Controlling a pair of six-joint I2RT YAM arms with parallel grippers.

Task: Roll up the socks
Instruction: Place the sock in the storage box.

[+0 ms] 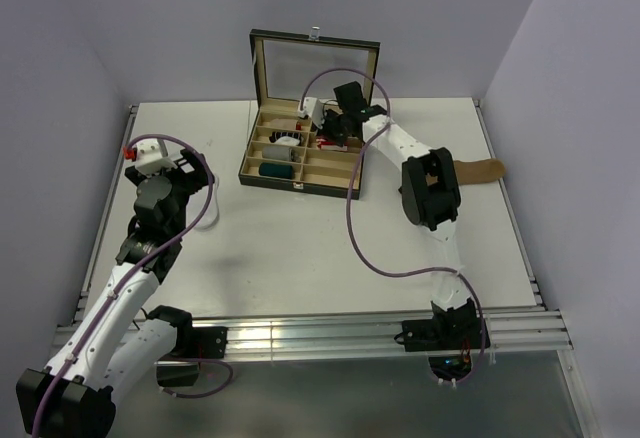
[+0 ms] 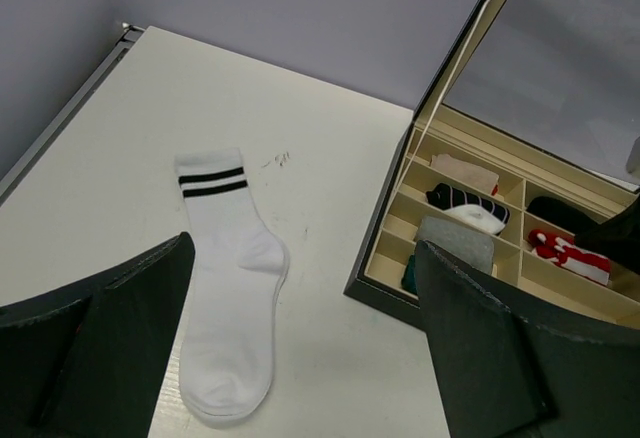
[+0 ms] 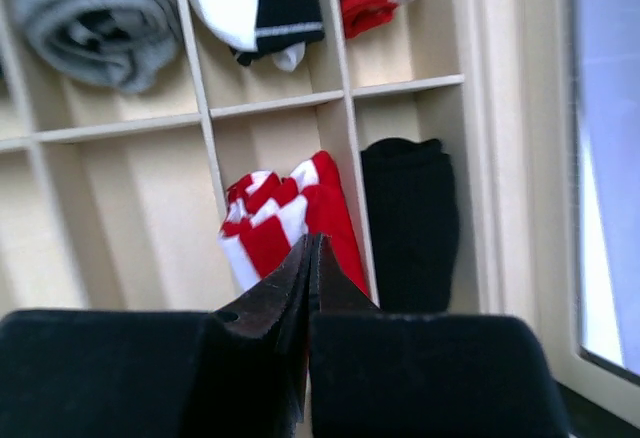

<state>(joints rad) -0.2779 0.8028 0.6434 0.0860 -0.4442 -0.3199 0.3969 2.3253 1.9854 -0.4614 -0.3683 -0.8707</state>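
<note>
The left gripper [image 2: 303, 288] hangs over the left side of the table [image 1: 280, 248] with its jaws wide apart and nothing between them. Below it, in the left wrist view, the white sock [image 2: 230, 298] lies flat and unrolled on the table, its two dark cuff stripes at the far end and its toe near the camera, well apart from the box [image 1: 295, 180]. The box stands at the far middle of the table with its lid [image 1: 315, 68] raised upright. The right arm reaches over the box, and the right gripper [image 3: 308, 253] is down among the compartments with its jaws pressed together. Its tips sit just in front of the red-and-white sock [image 3: 280, 223], which is bunched up in one compartment; whether the tips touch the fabric or pinch any of it cannot be told. A divider separates that compartment from the next one, which holds a black roll [image 3: 410, 218]. In the row beyond lie a grey roll [image 3: 90, 18] and a black-and-white roll [image 3: 260, 3], each in its own compartment. The tan sock [image 1: 485, 170] lies flat on the right side of the table, apart from the box, with its near end hidden behind the right arm's elbow in the top view.
</note>
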